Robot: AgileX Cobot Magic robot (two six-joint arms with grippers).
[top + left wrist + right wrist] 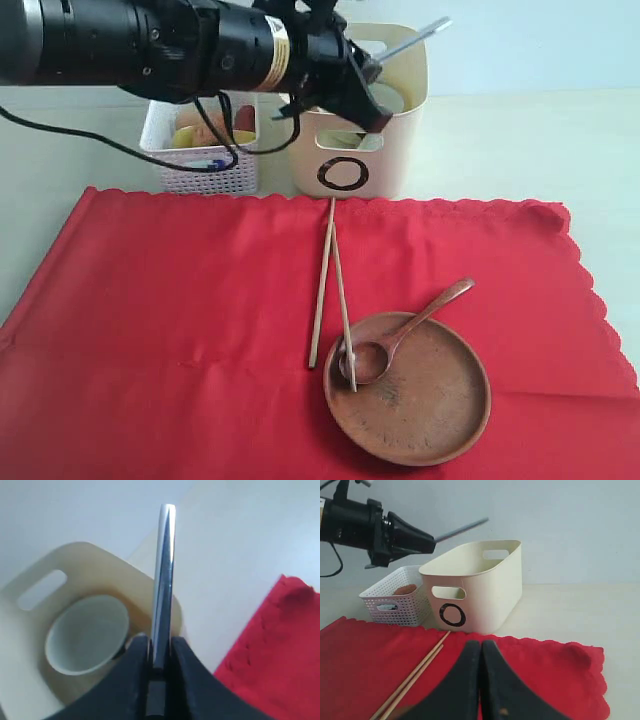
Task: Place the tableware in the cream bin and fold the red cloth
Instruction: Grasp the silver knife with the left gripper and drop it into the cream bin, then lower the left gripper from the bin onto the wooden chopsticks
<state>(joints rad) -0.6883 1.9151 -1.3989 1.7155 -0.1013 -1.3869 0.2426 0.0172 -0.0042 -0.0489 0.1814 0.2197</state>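
Exterior view: knife [415, 38] base inside hand [377, 66]

- Right gripper [481, 644]: black jaws pressed together, nothing between them, well above the large red fabric cloth with a scalloped edge [545, 680].
- Tall cream plastic bin [480, 587] with cut-out handles stands on the pale surface [570, 605], just beyond the cloth's edge. Black ring mark [452, 615] on its facing wall.
- Small white perforated basket [395, 602] just beside the bin; orange-brown item inside, kind unclear.
- Two thin wooden chopsticks [415, 677] lie side by side on the cloth, far ends toward the bin.
- Black left gripper [431, 540] hangs above the basket and bin rim. Slim grey steel knife [461, 529] is clamped in its jaws, blade reaching out above the bin.
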